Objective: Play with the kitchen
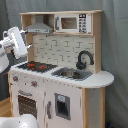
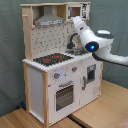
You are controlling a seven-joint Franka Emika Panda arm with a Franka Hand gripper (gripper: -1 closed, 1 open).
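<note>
- The kitchen (image 1: 60, 75) stands upright, filling both exterior views; the arm's gripper (image 2: 78, 22) hangs high beside the upper shelf; open or closed, I cannot tell
- Risk: a careless swing clips the faucet (image 2: 73, 40) or grey hood (image 2: 49, 19); the counter's edge crowds any descent toward the hob (image 2: 52, 59)

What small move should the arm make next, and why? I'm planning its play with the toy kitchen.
Probably lower the gripper toward the hob. In the first exterior view it hangs in the air above the hob's side of the kitchen, below the grey hood, touching nothing. The hob looks like the nearest part to reach.
</note>
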